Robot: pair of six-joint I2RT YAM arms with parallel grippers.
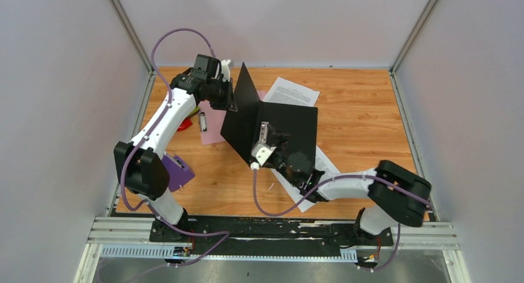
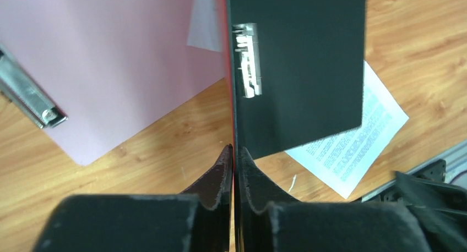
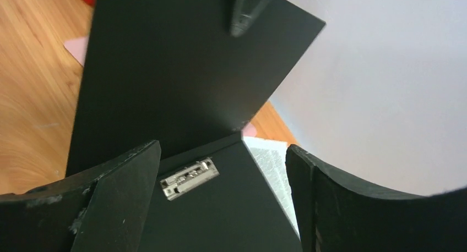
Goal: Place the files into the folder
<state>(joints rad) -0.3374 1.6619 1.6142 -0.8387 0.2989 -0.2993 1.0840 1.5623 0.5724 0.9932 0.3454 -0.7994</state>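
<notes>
Pinched shut, the left gripper (image 2: 234,168) clamps the raised cover of the black folder (image 2: 303,70). The right gripper (image 3: 223,147) hangs wide open over its clip (image 3: 187,177). One file (image 2: 358,147) lies part-tucked under the folder at lower right, and the second file (image 1: 291,91) lies at upper centre. Being thin, limp paper, each is probably best pinched at a free edge.

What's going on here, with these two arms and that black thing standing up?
The left pincer grips one cover of the black folder and holds it upright, so the folder stands open on the table. The right pincer hangs open well above the flat half, near the metal clip. Neither file is inside yet: one printed sheet lies beyond the folder, and the other sheet pokes out from under it.
</notes>
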